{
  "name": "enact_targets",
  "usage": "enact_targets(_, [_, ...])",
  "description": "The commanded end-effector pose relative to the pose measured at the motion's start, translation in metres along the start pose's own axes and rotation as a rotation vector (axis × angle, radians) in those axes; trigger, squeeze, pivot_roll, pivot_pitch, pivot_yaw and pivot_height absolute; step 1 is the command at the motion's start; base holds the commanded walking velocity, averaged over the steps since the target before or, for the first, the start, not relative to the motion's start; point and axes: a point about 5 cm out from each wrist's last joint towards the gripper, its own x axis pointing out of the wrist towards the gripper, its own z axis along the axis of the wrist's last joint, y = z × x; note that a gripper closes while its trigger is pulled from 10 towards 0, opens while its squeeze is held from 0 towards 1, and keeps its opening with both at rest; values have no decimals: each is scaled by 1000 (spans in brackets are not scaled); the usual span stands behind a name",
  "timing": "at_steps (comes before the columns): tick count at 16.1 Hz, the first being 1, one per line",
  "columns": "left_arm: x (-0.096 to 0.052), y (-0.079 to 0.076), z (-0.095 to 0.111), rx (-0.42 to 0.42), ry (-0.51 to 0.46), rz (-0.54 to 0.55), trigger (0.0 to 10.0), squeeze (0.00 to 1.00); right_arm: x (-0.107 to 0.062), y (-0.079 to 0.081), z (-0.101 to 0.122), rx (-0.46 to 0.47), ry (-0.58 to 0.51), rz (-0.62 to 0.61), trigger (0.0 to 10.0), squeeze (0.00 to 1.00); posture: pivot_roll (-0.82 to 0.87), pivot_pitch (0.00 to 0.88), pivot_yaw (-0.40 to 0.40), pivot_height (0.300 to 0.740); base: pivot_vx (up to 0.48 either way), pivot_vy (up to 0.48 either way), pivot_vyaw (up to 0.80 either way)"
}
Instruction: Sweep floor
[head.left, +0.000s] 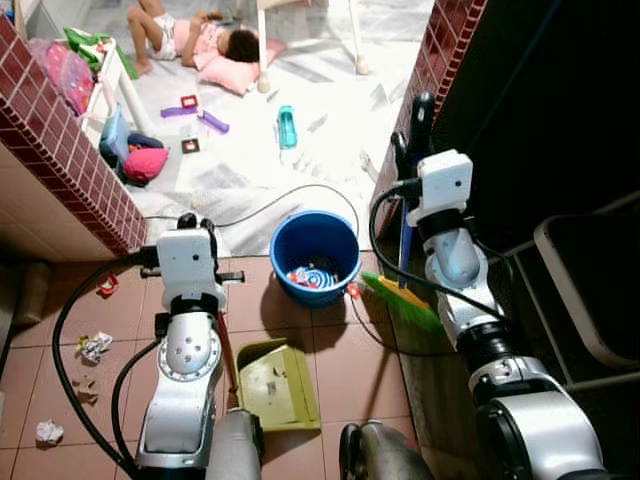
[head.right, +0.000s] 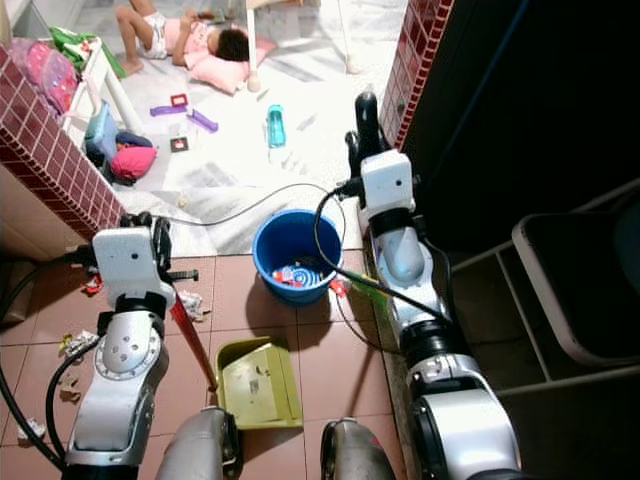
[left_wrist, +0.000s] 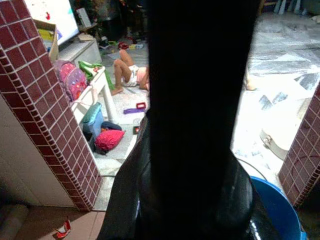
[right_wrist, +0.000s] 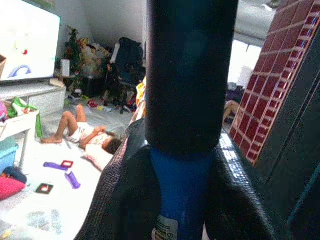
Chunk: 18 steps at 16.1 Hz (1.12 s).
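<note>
The broom (head.left: 405, 300) is clamped upright in the right end effector (head.left: 415, 135), bristles on the floor beside the blue bucket (head.left: 315, 255). The dustpan (head.left: 275, 385) handle is held by the left end effector (head.left: 190, 225). Scattered paper scraps (head.left: 93, 346) should be swept in next.

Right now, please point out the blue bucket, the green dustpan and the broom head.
Blue bucket (head.left: 282, 240): left eye view, on its left rim.
Green dustpan (head.left: 275, 385): left eye view, on the middle of its tray.
Broom head (head.left: 405, 305): left eye view, on the green bristles.
</note>
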Motion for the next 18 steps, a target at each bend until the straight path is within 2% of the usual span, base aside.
enact_targets(1, [-5,-1,-10,18,71,-7,10000,0,0,9,3,-4,-33,23,10000,0,61,254,-8,740,0,0,0])
enact_targets(2, [-5,-1,-10,18,71,-7,10000,0,0,9,3,-4,-33,23,10000,0,61,254,-8,740,0,0,0])
enact_targets(3, [-4,-3,-9,18,75,-17,10000,0,-9,31,-7,44,11,71,10000,0,66,248,-8,740,0,0,0])
enact_targets(5, [-3,-3,-8,20,79,-24,10000,0,-21,64,-10,135,33,162,10000,0,67,239,-10,740,0,0,0])
enact_targets(6, [-2,-3,-9,21,81,-27,10000,0,-23,75,-7,166,17,198,10000,0,62,231,-12,740,0,0,0])
enact_targets(7, [-1,-4,-9,20,81,-28,10000,0,-23,78,-6,186,12,210,10000,0,56,225,-14,740,0,0,0])
enact_targets(9, [2,-6,-10,16,81,-33,10000,0,-22,83,0,239,-14,249,10000,0,43,211,-18,740,0,0,0])
enact_targets(11, [5,-9,-10,10,77,-36,10000,0,-19,81,7,278,-43,279,10000,0,28,200,-22,740,0,0,0])
enact_targets(12, [8,-10,-9,5,72,-36,10000,0,-15,76,15,343,-69,331,10000,0,19,194,-24,740,0,0,0])
enact_targets(13, [9,-10,-9,2,69,-35,10000,0,-14,73,20,370,-80,358,10000,0,15,192,-26,740,0,0,0])
enact_targets(14, [11,-10,-9,0,66,-36,10000,0,-14,68,29,399,-100,445,10000,0,-1,183,-25,740,0,0,0])
enact_targets(18, [19,-15,-6,-12,49,-43,10000,0,-16,58,41,369,-138,643,10000,0,-23,163,-24,740,0,0,0])
